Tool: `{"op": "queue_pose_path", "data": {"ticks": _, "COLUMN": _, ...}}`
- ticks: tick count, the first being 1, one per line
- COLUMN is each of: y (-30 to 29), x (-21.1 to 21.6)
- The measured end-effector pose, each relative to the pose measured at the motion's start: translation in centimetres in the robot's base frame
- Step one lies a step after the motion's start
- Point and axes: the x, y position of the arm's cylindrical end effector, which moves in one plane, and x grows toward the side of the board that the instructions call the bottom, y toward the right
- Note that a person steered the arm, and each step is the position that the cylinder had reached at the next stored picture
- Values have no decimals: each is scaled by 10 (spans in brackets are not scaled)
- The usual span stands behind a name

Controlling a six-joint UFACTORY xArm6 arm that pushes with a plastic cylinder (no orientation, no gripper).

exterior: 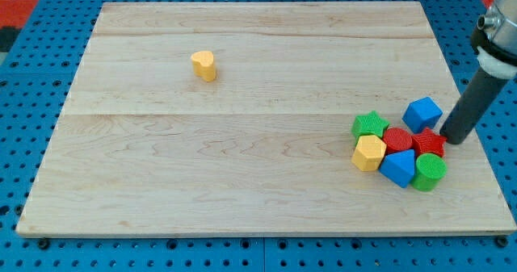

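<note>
My tip [453,140] beside red star block [430,143].

The desk [242,159] is pale wood with faint grain running across the view, and it lies on a blue pegboard [32,102] dotted with dark holes, with a red patch at the view's top corners. My tip [453,140] is dark grey to black, under a silvery collar. The blocks are a yellow heart-like block [204,64], a green star [371,125], a blue cube [423,113], a red cylinder [397,140], a red star [430,144], a yellow hexagon [369,152], a blue triangular block [397,167] and a green cylinder [429,172].
</note>
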Motion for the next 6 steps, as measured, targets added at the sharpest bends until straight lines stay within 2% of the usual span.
{"op": "queue_pose_path", "data": {"ticks": 1, "y": -2, "x": 14}}
{"op": "queue_pose_path", "data": {"ticks": 4, "y": 15, "x": -49}}
{"op": "queue_pose_path", "data": {"ticks": 6, "y": -36, "x": -45}}
